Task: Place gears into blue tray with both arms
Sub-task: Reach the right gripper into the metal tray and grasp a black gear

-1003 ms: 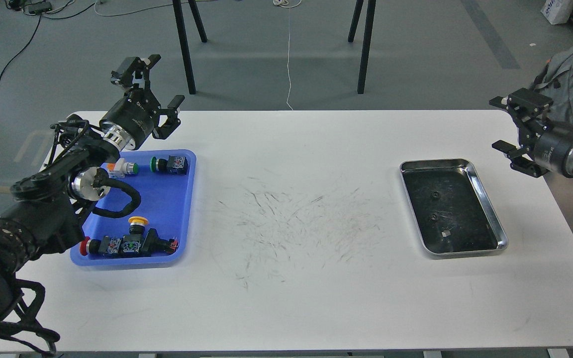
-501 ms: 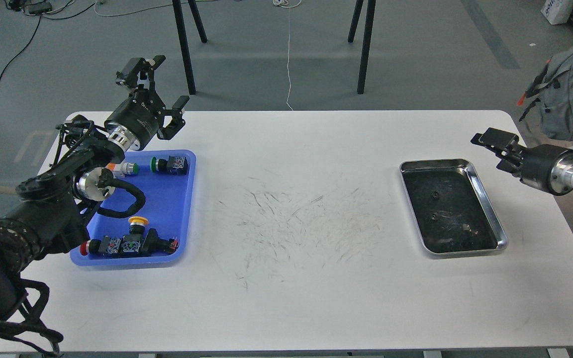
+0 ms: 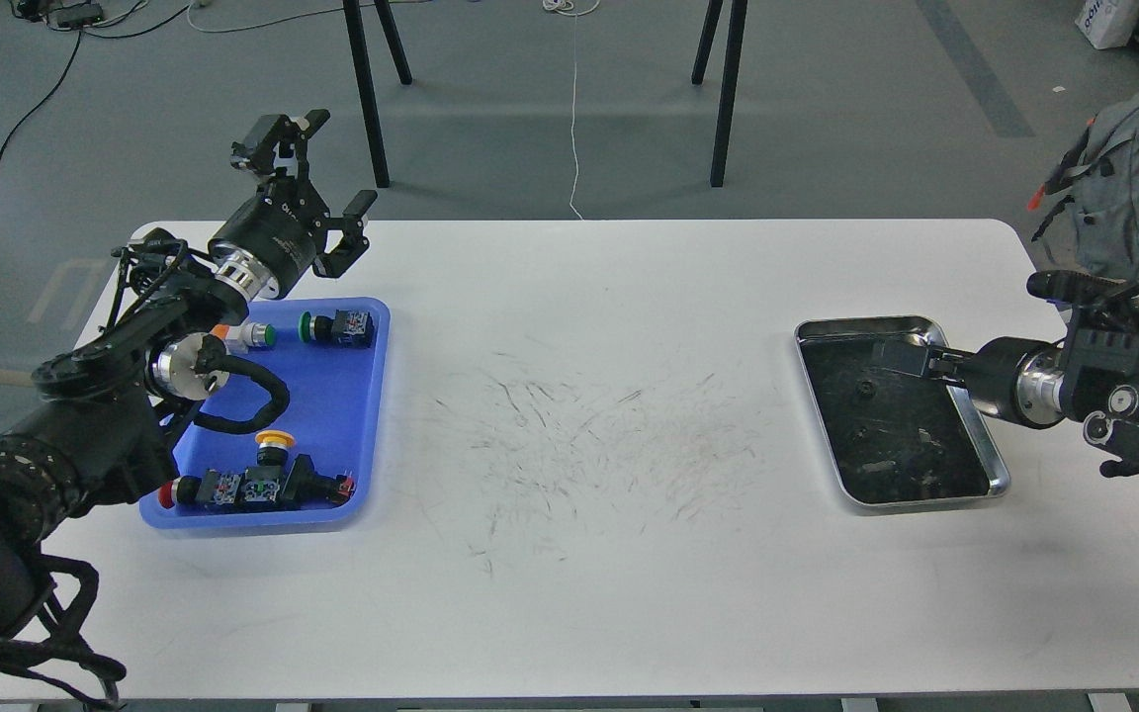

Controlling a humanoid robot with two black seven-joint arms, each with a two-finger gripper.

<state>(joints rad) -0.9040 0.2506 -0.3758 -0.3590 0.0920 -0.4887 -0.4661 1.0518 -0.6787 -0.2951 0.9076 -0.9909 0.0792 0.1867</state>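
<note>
Two tiny black gears (image 3: 864,389) (image 3: 861,430) lie inside the silver metal tray (image 3: 1001,484) on the right of the table. My right gripper (image 3: 898,357) reaches in from the right and hangs over the far part of that tray, just right of the upper gear. It shows edge-on and dark, so its fingers cannot be told apart. The blue tray (image 3: 337,415) sits at the left and holds only push-button switches. My left gripper (image 3: 334,163) stands open and empty above the table's far edge, behind the blue tray's far rim.
Several switches with green (image 3: 336,326), yellow (image 3: 273,443) and red (image 3: 196,489) caps fill the blue tray. The left arm and its cable (image 3: 233,400) cover the tray's left side. A grey backpack (image 3: 1123,188) sits off the table's right end. Black stand legs (image 3: 368,99) rise behind the table.
My right arm swung from the table's far right edge down and inward, and its gripper now sits over the silver tray. My left gripper shifted slightly sideways, then stayed put.
</note>
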